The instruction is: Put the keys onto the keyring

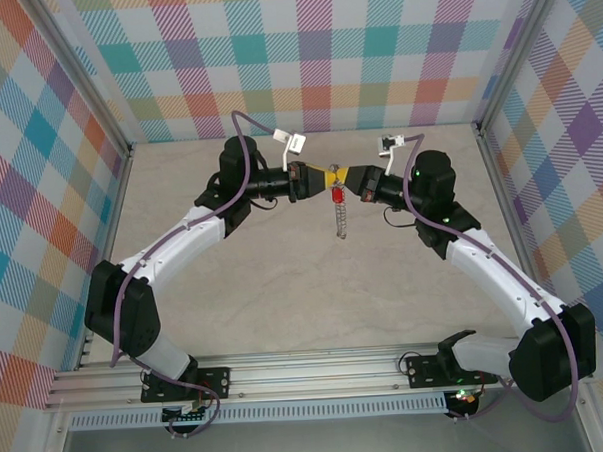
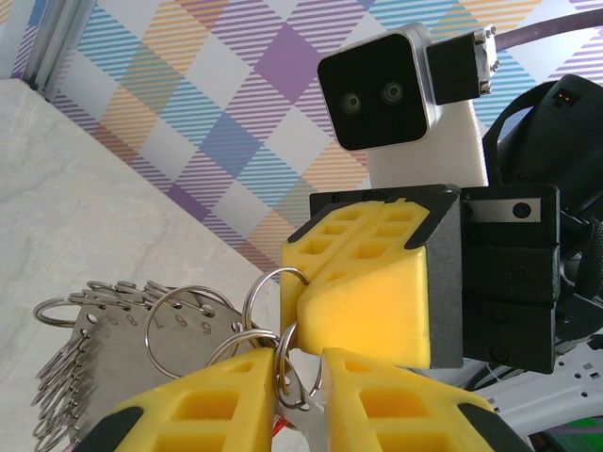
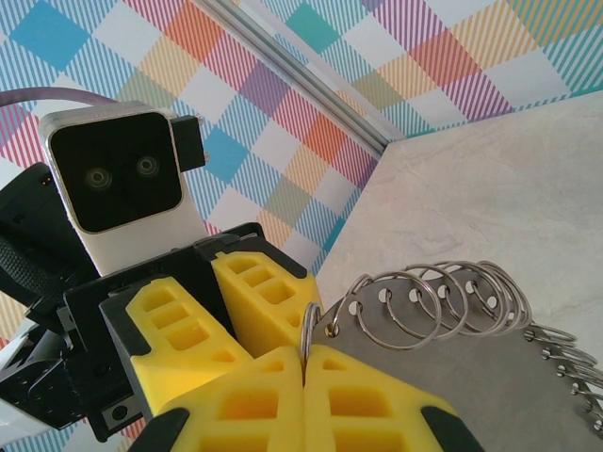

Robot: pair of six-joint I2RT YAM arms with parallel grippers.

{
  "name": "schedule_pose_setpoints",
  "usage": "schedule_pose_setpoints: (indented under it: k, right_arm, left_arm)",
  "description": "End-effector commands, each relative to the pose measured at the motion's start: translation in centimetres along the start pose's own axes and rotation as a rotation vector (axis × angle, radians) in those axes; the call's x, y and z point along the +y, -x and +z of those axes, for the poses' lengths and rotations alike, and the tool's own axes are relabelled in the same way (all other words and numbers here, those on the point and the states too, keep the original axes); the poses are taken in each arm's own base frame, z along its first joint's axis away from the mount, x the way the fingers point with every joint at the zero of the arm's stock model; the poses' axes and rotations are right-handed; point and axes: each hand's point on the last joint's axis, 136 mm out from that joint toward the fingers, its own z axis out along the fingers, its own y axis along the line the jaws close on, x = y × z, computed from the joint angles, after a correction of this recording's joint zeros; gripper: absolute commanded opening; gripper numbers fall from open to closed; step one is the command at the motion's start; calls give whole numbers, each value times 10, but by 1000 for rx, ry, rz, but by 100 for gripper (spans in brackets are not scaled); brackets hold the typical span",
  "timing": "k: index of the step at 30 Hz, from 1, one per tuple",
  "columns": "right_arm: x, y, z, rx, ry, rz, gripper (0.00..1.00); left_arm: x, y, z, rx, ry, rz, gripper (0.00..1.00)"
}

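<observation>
Yellow-fingered right pincer [image 3: 303, 363], pressed together on a loop [image 3: 311, 325] of the keyring [image 1: 341, 221], which hangs above the bench [image 1: 285, 307] with the red key [image 1: 337, 196] at its top, faces the left pincer [image 2: 301, 363], whose narrowly parted fingers [image 2: 217, 395] flank more metal, grip impossible to tell.

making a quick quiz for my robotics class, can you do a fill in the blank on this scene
1. The right arm's fingers are ___ on the keyring.
2. The key hanging between the two arms has a ___ head.
3. The left arm's fingers, like the right arm's, are coloured ___.
Missing words: shut; red; yellow.
</observation>
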Motion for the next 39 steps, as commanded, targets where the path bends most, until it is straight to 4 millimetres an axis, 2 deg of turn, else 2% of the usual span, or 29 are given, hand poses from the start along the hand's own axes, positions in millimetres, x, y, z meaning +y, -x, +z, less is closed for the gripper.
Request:
schedule_pose_setpoints:
  k: [1,5,10,13,20,21,22,23,24,25,28,33,36,39]
  right_arm:
    - [19,7,-2,-24,71,-46,0]
    - [17,6,-2,-23,64,-46,0]
    - [16,5,-1,-18,65,-45,0]
    - [13,3,-1,-15,57,-40,0]
    - [10,5,-1,-25,39,-38,0]
    - [10,4,-1,-24,38,-36,2]
    - [11,5,-2,-26,37,-38,9]
    - [11,6,-2,-26,35,-38,21]
    - [11,6,-2,-27,33,-38,28]
    - [11,6,-3,-29,33,-40,31]
    - [11,7,-4,-32,27,-42,35]
    - [10,4,-7,-33,15,-43,36]
    - [8,3,-11,-40,2,-45,43]
    - [8,3,-15,-45,-1,-45,44]
  left_arm:
    - [-24,9,8,-7,-72,52,20]
    - [-27,9,10,-9,-82,58,22]
    - [-31,9,12,-7,-91,63,16]
    - [-35,9,12,-4,-99,70,1]
    - [-36,12,9,-35,-79,92,0]
    - [-35,12,8,-39,-73,95,0]
    - [-34,12,7,-43,-66,98,0]
    - [-33,12,7,-45,-58,99,0]
    - [-33,12,7,-47,-54,102,0]
    - [-32,12,6,-51,-53,105,0]
    - [-31,12,6,-54,-47,105,0]
    - [-30,12,6,-60,-38,108,0]
    - [-30,12,5,-65,-32,114,0]
    - [-29,12,4,-65,-29,112,0]
